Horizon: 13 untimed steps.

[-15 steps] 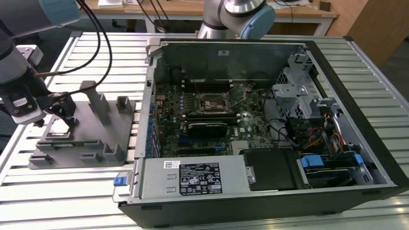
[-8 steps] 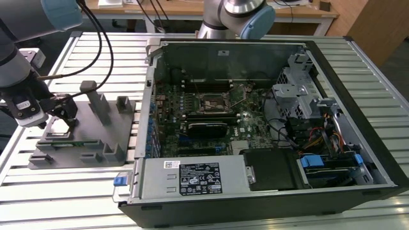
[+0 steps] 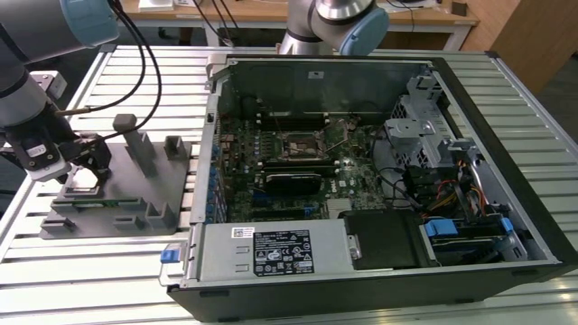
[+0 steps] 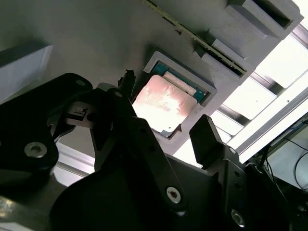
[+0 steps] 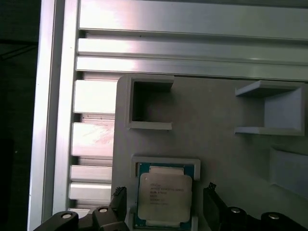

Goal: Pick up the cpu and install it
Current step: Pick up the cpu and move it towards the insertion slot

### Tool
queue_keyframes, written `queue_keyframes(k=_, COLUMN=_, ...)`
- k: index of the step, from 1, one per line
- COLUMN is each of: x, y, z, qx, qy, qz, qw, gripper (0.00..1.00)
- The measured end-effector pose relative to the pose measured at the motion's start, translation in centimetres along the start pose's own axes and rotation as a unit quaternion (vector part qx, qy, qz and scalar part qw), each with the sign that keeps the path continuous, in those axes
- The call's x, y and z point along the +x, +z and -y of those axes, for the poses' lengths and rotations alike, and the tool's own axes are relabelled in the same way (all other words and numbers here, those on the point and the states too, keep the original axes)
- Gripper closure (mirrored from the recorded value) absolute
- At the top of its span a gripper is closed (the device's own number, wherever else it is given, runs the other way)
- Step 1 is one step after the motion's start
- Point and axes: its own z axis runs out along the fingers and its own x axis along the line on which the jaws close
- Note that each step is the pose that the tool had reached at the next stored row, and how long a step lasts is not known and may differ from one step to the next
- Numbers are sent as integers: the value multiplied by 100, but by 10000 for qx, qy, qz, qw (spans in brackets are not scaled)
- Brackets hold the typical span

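Straddling the cpu (image 5: 165,202) with both fingers (image 5: 119,198) spread wide and nothing in its grip, the pincer (image 5: 164,191) hangs low over the chip, one finger on either side and apart from it. The cpu lies flat in a shallow framed recess of the grey fixture (image 3: 126,223). The fixture sits on the slatted desk (image 3: 108,271), just beside the open computer case (image 3: 505,135) on the exterior view's left. The pick-up looks to be the step in hand, with the grasp not yet made; it calls for closing squarely on opposite edges. Counted: one cpu, one pincer, one fixture, one case.
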Motion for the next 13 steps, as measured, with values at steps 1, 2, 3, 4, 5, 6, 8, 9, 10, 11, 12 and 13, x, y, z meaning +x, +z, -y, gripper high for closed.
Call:
queue_keyframes(k=1, x=0, y=5, z=-1, qx=0, qy=0, qz=0, qw=10000, gripper=28)
queue_keyframes(k=2, x=0, y=10, z=-2, qx=0, qy=0, qz=0, qw=10000, gripper=28)
queue_keyframes(k=3, x=0, y=15, z=-2, qx=0, qy=0, qz=0, qw=10000, gripper=35)
queue_keyframes(k=4, x=0, y=17, z=-2, qx=0, qy=0, qz=-1, qw=10000, gripper=35)
queue_keyframes(k=5, x=0, y=17, z=-2, qx=0, qy=0, qz=-1, qw=10000, gripper=41)
queue_keyframes(k=6, x=0, y=17, z=-2, qx=0, qy=0, qz=-1, qw=10000, gripper=41)
queue_keyframes(k=8, x=0, y=14, z=-2, qx=0, qy=0, qz=0, qw=10000, gripper=41)
queue_keyframes(k=9, x=0, y=11, z=-2, qx=0, qy=0, qz=0, qw=10000, gripper=43)
queue_keyframes(k=10, x=0, y=11, z=-3, qx=0, qy=0, qz=0, qw=10000, gripper=43)
queue_keyframes(k=11, x=0, y=10, z=-3, qx=-1, qy=0, qz=1, qw=10000, gripper=47)
queue_keyframes(k=12, x=0, y=8, z=-2, qx=0, qy=0, qz=1, qw=10000, gripper=47)
queue_keyframes(k=13, x=0, y=6, z=-3, qx=0, qy=0, qz=0, qw=10000, gripper=47)
